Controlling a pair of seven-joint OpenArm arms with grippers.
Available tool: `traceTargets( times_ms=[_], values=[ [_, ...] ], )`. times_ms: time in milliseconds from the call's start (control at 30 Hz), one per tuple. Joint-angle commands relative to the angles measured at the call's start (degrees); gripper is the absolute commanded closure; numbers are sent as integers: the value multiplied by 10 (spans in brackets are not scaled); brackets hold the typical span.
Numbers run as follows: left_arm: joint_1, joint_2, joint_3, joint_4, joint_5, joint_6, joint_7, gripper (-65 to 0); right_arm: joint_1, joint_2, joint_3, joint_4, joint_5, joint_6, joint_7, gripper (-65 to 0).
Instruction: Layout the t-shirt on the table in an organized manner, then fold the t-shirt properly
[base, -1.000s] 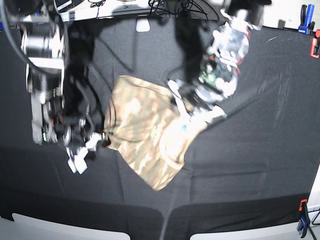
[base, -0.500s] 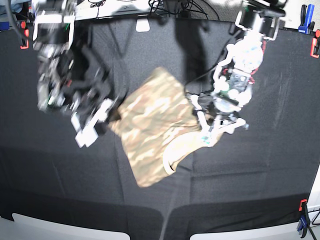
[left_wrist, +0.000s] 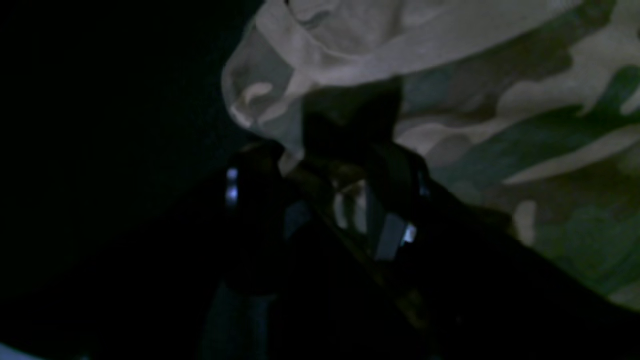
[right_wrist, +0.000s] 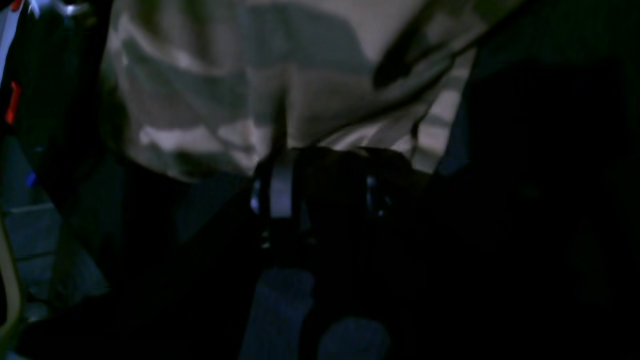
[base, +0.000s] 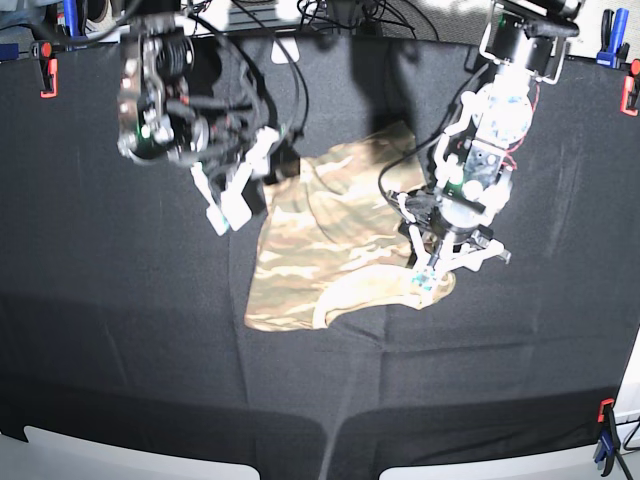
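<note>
**A:** Starting at the left of the base view, what is that arm doing?

**B:** That is the right gripper (base: 232, 195), raised above the table (base: 100, 330). It appears to pinch one edge of the t-shirt (base: 320, 250), and its wrist view shows camouflage cloth bunched right at the fingers. It is too dark there to see how the jaws stand, so I cannot tell whether they are truly clenched.

**A:** And the shirt itself?

**B:** It sits mid-table, crumpled and slanted, partly lifted between the two arms, with its lower hem resting on the black cloth.

**A:** Then the arm on the right?

**B:** The left gripper (base: 432, 262) is low at the shirt's other corner. Its wrist view shows a pale fold (left_wrist: 280, 95) caught at its fingers, so it seems to be grasping fabric.

**A:** Why hold it at both ends?

**B:** Probably to pull the cloth taut and spread it flat before folding.
</note>
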Motion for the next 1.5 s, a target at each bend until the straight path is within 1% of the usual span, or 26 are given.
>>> traceTargets(
  times_ms=[0,67,167,267,333,367,467,567,667,767,833,933,1033,1167,1300,1467],
  values=[
    [-20,-8,-3,11,3,7,-5,-284,3,3,1,21,-1,7,8,-162],
    [-27,-25,-3,22,-27,7,-4,-284,3,11,15,40,-24,7,17,-162],
    [-26,-64,-3,69,-96,7,-23,-284,3,13,60,70,-26,7,47,-162],
    [-26,-110,-3,130,-205,7,-42,-284,3,12,110,92,-6,7,50,-162],
    [-26,-140,-3,169,-278,5,-44,-284,3,12,143,96,10,7,43,-162],
    [-26,-150,-3,185,-289,4,-39,-284,3,12,159,97,18,7,35,-162],
    [-13,-174,-3,213,-286,5,-35,-284,2,12,210,97,55,7,-8,-162],
    [19,-192,-9,229,-286,5,-33,-284,-7,13,262,98,119,7,-43,-162],
    [73,-198,-43,262,-286,5,-35,-284,-33,19,299,99,157,7,-57,-162],
    [130,-198,-104,299,-287,5,-35,-284,-67,31,321,99,165,7,-58,-162],
    [169,-198,-151,324,-294,5,-28,-284,-94,42,331,105,182,7,-62,-162],
    [228,-198,-216,360,-328,4,-11,-284,-137,50,343,133,203,7,-83,-162],
    [293,-198,-265,392,-331,-9,-11,-284,-186,50,357,183,203,7,-96,-162],
    [373,-198,-308,421,-332,-12,-12,-284,-264,50,372,257,203,7,-96,-162],
    [433,-195,-334,425,-331,-13,-12,-284,-332,50,373,313,203,7,-96,-162],
    [490,-160,-378,425,-332,-13,-9,-284,-400,50,373,336,205,7,-96,-162]
  ],
)
